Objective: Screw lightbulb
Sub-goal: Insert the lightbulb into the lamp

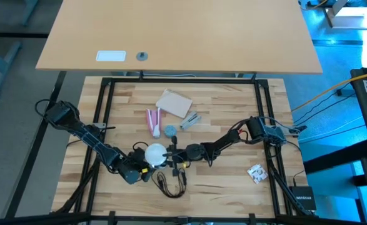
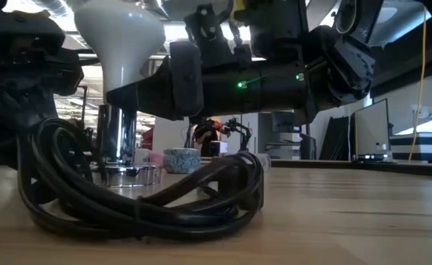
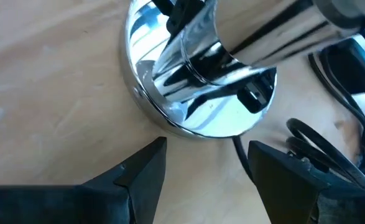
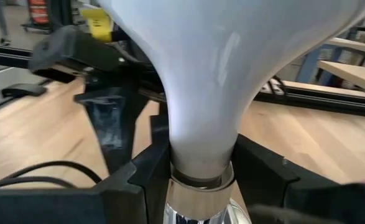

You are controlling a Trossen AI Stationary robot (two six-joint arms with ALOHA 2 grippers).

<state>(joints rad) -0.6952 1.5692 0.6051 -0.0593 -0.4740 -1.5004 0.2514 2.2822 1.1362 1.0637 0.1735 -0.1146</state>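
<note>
High view, left side: the left arm reaches in from the table's left edge, and the left gripper [image 1: 132, 170] sits low beside the lamp base, just left of the lightbulb [image 1: 155, 154].
Left gripper state: fingers about half open, holding nothing; in its own wrist view the two dark fingers [image 3: 142, 171] stand apart just short of the chrome lamp base [image 3: 194, 118], not touching it as far as I can tell.
Centre, the lamp: a chrome disc base with a shiny upright stem [image 2: 115, 132] stands on the wooden table [image 1: 233, 181]; its black cord [image 2: 142, 199] lies coiled in front of it.
Centre, the lightbulb: it stands upright on top of the stem, white dome up and narrow neck down, its neck [image 4: 198, 146] meeting a metal collar [image 4: 201, 193] at the socket.
Right side: the right arm comes in from the table's right edge, and the right gripper [image 1: 172, 155] is at the bulb.
Right gripper state: closed around the lightbulb's neck, one dark finger [image 4: 148, 165] on either side, just above the collar.
Step in hand: judged from this, turning the bulb into the socket, with the right gripper doing the turning.
How far seated: cannot tell; the thread is hidden inside the collar.
Next move calls for: a wrist rotation about the bulb's upright axis with a light, even squeeze, and probably the left gripper closing on the base to stop it turning along.
Risk: a tilted bulb could cross-thread, and too hard a pinch could crack the glass.
</note>
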